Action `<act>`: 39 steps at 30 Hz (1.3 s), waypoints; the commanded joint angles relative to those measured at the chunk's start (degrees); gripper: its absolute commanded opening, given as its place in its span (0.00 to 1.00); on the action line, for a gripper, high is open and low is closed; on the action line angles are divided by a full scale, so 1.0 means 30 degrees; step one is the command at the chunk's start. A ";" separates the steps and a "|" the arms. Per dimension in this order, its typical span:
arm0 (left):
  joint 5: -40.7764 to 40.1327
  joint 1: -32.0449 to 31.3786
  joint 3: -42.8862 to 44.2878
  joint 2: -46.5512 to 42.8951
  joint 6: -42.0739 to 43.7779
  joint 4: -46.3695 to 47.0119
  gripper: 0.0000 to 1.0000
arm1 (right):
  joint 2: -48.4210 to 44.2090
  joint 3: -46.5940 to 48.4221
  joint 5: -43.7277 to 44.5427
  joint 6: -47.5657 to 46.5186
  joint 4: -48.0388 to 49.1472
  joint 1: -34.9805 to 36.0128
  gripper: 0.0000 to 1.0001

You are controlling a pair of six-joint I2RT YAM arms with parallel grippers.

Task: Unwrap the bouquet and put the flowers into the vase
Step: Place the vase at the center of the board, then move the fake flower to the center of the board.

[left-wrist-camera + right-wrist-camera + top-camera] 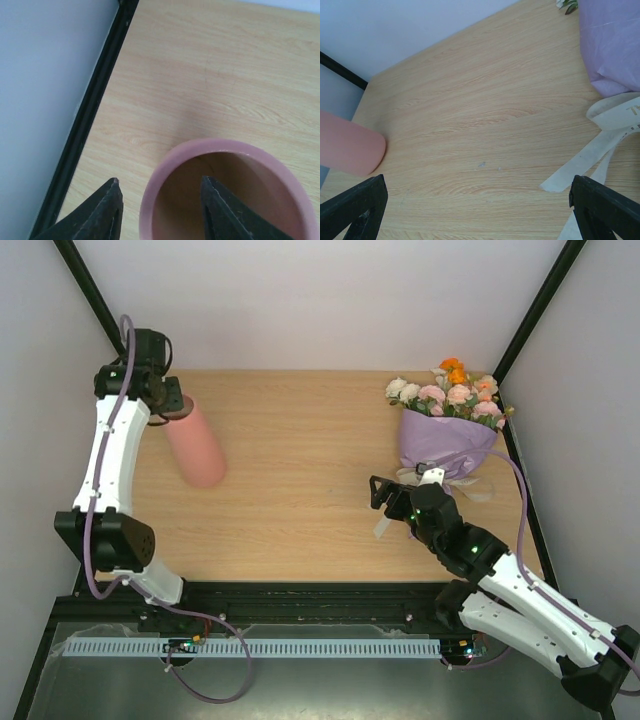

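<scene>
left hand (160, 179), spread, straddles the vase (227, 146) rim without touching.

Worktop (300, 460): light wood-grain surface; black frame rail (82, 130) along left edge.
Vase (196, 448): salmon-pink cylinder, base on worktop, left side toward far edge, mouth up.
Bouquet (447, 435): rests at far right corner, lilac wrap on surface, blooms (450, 392) toward back wall.
Ribbon (585, 159): cream tails trail flat on wood, near side of wrap.
Vase and bouquet well apart.
</scene>
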 commanded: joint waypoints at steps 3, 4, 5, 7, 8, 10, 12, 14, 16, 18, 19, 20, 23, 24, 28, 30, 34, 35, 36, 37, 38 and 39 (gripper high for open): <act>0.1351 0.0098 -0.1262 -0.3647 -0.0388 0.2519 0.87 | 0.1097 0.0090 0.1136 -0.0885 -0.0747 -0.0041 0.98; 0.1719 0.0098 -0.1713 -0.4239 -0.0334 0.3024 0.95 | 0.1444 0.0212 0.1547 -0.0903 -0.0908 -0.0041 0.99; 0.2237 0.0098 -0.2165 -0.4840 -0.0173 0.3548 0.99 | 0.1949 0.0337 0.1942 -0.0858 -0.1060 -0.0034 0.99; 0.3493 0.0044 -0.3209 -0.6135 0.0247 0.4580 1.00 | 0.3073 0.0650 0.3245 -0.0557 -0.1510 -0.0051 0.99; 0.4261 0.0040 -0.3759 -0.6835 0.0390 0.5090 1.00 | 0.3643 0.0692 0.4030 -0.0335 -0.1585 -0.0057 0.99; 0.5331 0.0018 -0.4813 -0.8131 0.0410 0.5952 0.99 | 0.4870 0.0564 0.5386 -0.0197 -0.1249 -0.0158 0.97; 0.7078 -0.0011 -0.6224 -0.9492 0.0353 0.6836 1.00 | 0.6350 0.0855 0.5723 -0.0085 -0.1285 -0.0863 0.89; 0.9296 -0.0083 -0.7824 -1.1000 0.0371 0.8138 0.99 | 0.7743 0.1389 0.5699 -0.0016 -0.1458 -0.2063 0.81; 1.1059 -0.0430 -0.9570 -1.2421 0.0017 0.9453 0.99 | 0.8814 0.1513 0.6011 0.0057 -0.1407 -0.2919 0.77; 1.3257 -0.1081 -1.1579 -1.3785 -0.0284 1.0932 1.00 | 0.9621 0.1609 0.6145 -0.0045 -0.1175 -0.3586 0.73; 1.3919 -0.1616 -1.2550 -1.4397 -0.0299 1.1542 0.99 | 0.9991 0.1757 0.6253 -0.0091 -0.1182 -0.3916 0.72; 1.4258 -0.2167 -1.3265 -1.4899 -0.0381 1.1981 1.00 | 1.0283 0.1911 0.6443 -0.0038 -0.1202 -0.4220 0.71; 1.5381 -0.3224 -1.4957 -1.5728 -0.1033 1.2889 1.00 | 1.1028 0.2038 0.6882 0.0357 -0.1129 -0.5424 0.70; 1.5876 -0.3389 -1.5400 -1.5860 -0.1147 1.3069 0.99 | 1.1332 0.2133 0.6546 0.0545 -0.1259 -0.6064 0.70; 1.7169 -0.4044 -1.6964 -1.5937 -0.1284 1.3760 0.99 | 1.2155 0.2331 0.4902 0.0159 -0.1252 -0.8458 0.70; 1.7012 -0.4587 -1.7632 -1.5990 -0.1102 1.3909 1.00 | 1.2236 0.2350 0.4554 -0.0288 -0.0987 -0.9479 0.71; 1.6272 -0.5746 -1.9071 -1.6004 -0.1238 1.4779 1.00 | 1.2685 0.2361 0.3288 -0.1186 -0.0427 -1.1066 0.73; 1.6280 -0.5946 -1.9459 -1.5942 -0.1348 1.5066 1.00 | 1.2732 0.2290 0.3079 -0.1369 -0.0282 -1.1259 0.74; 1.6267 -0.6147 -1.9779 -1.5861 -0.1428 1.5384 0.99 | 1.2768 0.2164 0.2903 -0.1568 -0.0081 -1.1434 0.74; 1.6243 -0.6318 -2.0108 -1.5767 -0.1467 1.5589 1.00 | 1.2754 0.2031 0.2742 -0.1772 0.0139 -1.1603 0.74; 1.6200 -0.6457 -2.0395 -1.5693 -0.1472 1.5816 1.00 | 1.2682 0.1857 0.2630 -0.1933 0.0364 -1.1729 0.74; 1.6143 -0.6591 -2.0625 -1.5566 -0.1451 1.5928 1.00 | 1.2641 0.1607 0.2462 -0.2089 0.0685 -1.1826 0.74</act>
